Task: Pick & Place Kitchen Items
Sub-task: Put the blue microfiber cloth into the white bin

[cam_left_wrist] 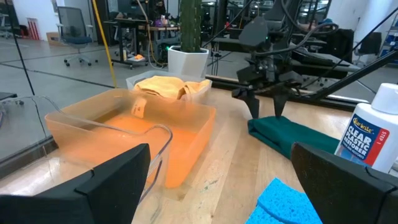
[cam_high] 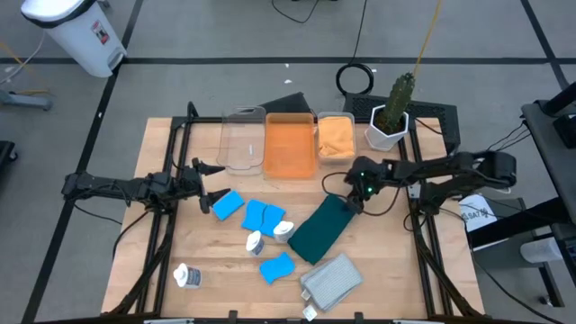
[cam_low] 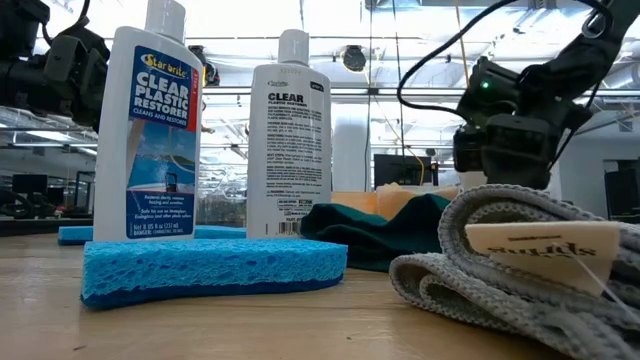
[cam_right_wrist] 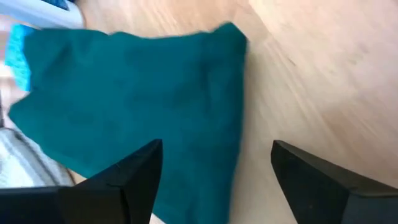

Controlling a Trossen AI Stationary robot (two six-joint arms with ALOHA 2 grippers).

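Four bright blue sponges lie flat near the table's middle: one toward the left edge, two touching side by side, one nearer the front edge. A white labelled bottle and another lie among them; a third bottle lies toward the front left corner. A folded dark green cloth lies flat and diagonal right of centre. A folded grey cloth rests by the front edge. An orange cloth sits bunched toward the back edge.

The grey cloth is cut off by the low view's right edge.
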